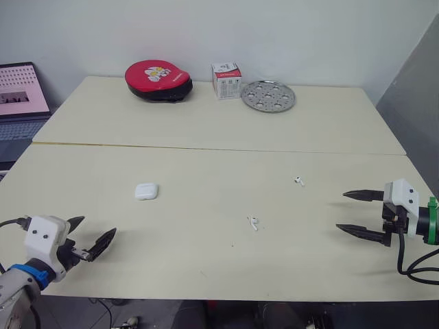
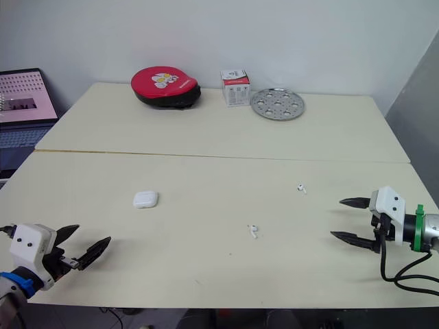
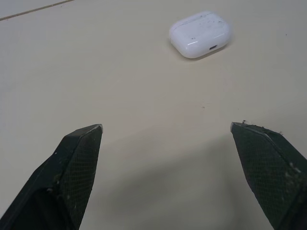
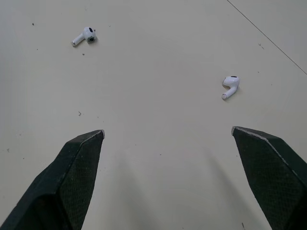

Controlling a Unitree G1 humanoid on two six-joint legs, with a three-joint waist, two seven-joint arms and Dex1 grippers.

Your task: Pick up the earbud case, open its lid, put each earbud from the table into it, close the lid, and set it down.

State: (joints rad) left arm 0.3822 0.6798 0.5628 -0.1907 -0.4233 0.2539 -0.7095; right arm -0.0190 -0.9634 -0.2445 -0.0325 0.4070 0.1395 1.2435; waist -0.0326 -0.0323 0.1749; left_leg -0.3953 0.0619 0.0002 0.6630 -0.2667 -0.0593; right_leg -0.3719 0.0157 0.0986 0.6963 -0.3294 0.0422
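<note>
So the right gripper [image 4: 167,130] has its jaws wide open, left earbud [image 4: 85,34] and far earbud [image 4: 230,86] lying well apart on the surface [image 4: 158,72].

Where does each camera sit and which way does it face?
Left eye view: on the head, looking forward and down over the table; left pincer and right pincer show, open.
Right eye view: beside it, same aim, same pincers.
Left wrist view: left wrist, facing the earbud case past the left fingers.
Right wrist view: right wrist, facing the nearer earbud and farther earbud past the right fingers.
Shared: eye views also show case and earbuds.
</note>
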